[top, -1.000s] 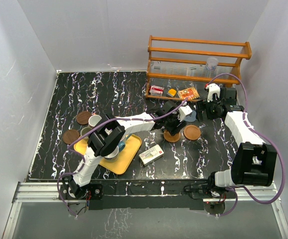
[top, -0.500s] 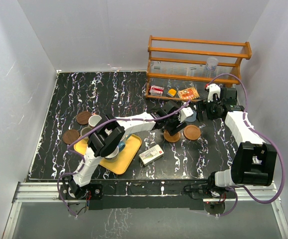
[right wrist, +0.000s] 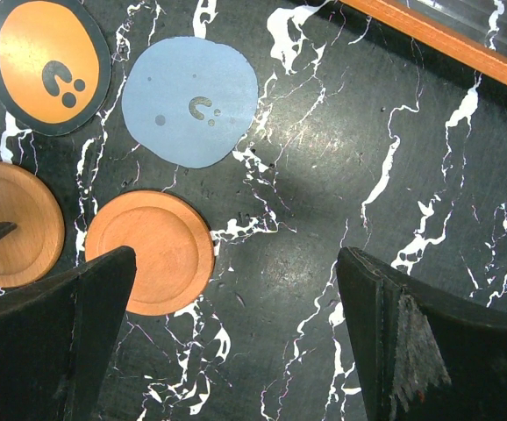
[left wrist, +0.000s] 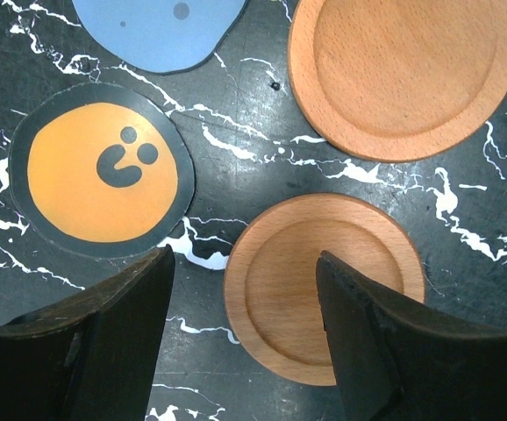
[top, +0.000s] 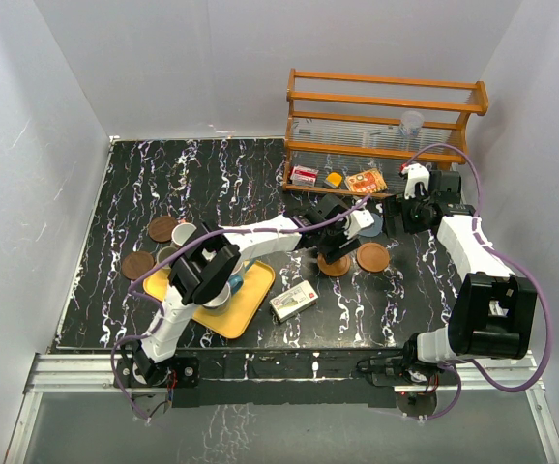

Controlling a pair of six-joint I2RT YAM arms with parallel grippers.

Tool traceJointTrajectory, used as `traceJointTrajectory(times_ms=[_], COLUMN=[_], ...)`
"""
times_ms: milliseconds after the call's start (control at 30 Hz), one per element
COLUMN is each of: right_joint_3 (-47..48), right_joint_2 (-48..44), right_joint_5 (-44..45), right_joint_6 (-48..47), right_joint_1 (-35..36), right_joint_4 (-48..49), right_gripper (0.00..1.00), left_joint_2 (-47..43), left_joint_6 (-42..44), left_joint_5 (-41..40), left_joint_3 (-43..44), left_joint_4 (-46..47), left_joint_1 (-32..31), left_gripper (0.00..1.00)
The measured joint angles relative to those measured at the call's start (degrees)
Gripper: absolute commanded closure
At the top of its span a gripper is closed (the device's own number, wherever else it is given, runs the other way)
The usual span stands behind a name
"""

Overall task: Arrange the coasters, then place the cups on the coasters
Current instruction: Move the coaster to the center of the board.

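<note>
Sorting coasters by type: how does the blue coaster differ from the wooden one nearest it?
The blue coaster is thin with a wobbly outline; the wooden coaster is thicker and truly round. The blue one bears a small dark print; the wooden one has a raised rim. Both lie flat on the table.

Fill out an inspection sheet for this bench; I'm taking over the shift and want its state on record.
Surface: black marbled table, no spills seen.
Job's things: blue coaster, orange coaster and two wooden coasters grouped at right; two dark coasters at left; cups by and on the yellow tray; none seen on a coaster.
Clutter: small box; packets and a clear cup on the wooden rack.
Grippers: left gripper open, empty, above a wooden coaster; right gripper open, empty.
Cables: purple cables loop along both arms.
Surroundings: plain white walls; nothing else seen.
</note>
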Motion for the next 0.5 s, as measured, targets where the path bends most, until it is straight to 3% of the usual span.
traceJointTrajectory(times_ms=[500], right_joint_3=[0.0], right_joint_2=[0.2], right_joint_5=[0.0], right_joint_6=[0.0], right_joint_1=[-0.2], right_joint_4=[-0.1], right_gripper=[0.02], left_joint_2=[-0.4], left_joint_6=[-0.2], left_joint_5=[-2.0], left_joint_3=[-0.6], left_joint_4=[0.5], left_joint_1=[2.6], left_gripper=[0.36])
